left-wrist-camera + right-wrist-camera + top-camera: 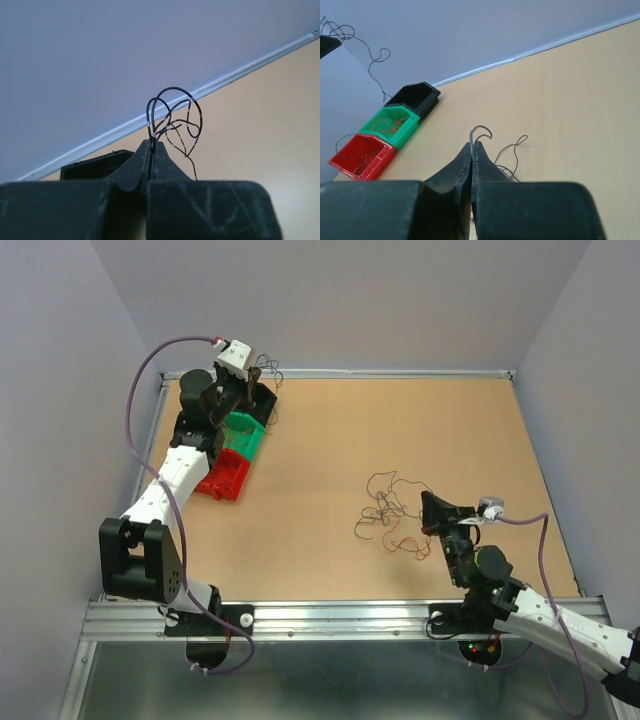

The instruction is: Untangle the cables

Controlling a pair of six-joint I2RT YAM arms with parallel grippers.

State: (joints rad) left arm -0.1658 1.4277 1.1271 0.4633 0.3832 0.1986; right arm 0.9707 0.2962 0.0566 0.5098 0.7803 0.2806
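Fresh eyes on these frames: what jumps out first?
The left gripper, high over the far-left corner, is pinched shut on a looping black strand. Near it a black bin, green bin and red bin sit in a row along the left edge. Centre-right lies a loose tangle of wires, with the right gripper shut on one thin strand beside it.

Three bins (244, 434) line the table's (400, 420) far left; cables (384, 508) lie at its near right.

Pale grey walls (350, 300), tan tabletop (400, 420), metal front rail (350, 612)
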